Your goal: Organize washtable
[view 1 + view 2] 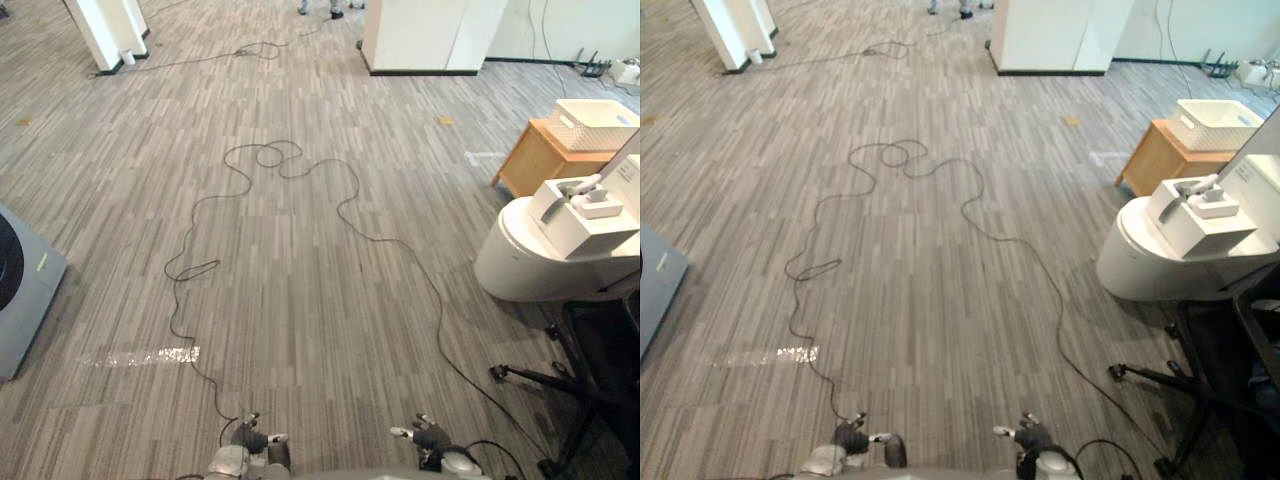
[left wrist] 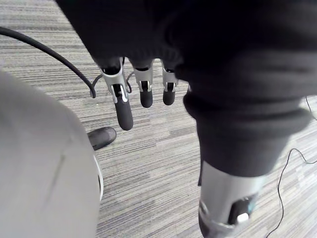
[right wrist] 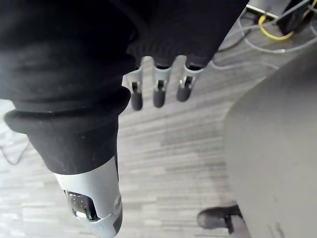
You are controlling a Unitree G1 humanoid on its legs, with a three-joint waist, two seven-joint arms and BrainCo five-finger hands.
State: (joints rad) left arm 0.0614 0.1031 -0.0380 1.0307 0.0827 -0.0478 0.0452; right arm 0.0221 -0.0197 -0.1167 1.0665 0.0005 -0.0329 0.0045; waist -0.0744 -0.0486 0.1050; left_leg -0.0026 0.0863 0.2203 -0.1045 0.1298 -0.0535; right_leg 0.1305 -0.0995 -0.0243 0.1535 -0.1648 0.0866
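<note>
L hand (image 1: 248, 438) & R hand (image 1: 432, 437) hung low at bottom edge; washtable (image 1: 515, 265) sat off at right.
Both hands were over grey carpet (image 1: 300, 300), bottom centre of head view. In wrist views my L fingers (image 2: 124, 111) & R fingers (image 3: 158, 98) pointed down, straight & loose, slightly apart, gripping nothing. White washtable was at right edge, mid-height, well apart from both hands, w/ white box (image 1: 580, 225) on top. Wooden cabinet (image 1: 535, 160) stood just above it in frame, white basket (image 1: 595, 122) on it. Black chair (image 1: 600, 370) at lower right, grey machine (image 1: 20, 290) at left edge, white pillar (image 1: 430, 35) at top centre.
</note>
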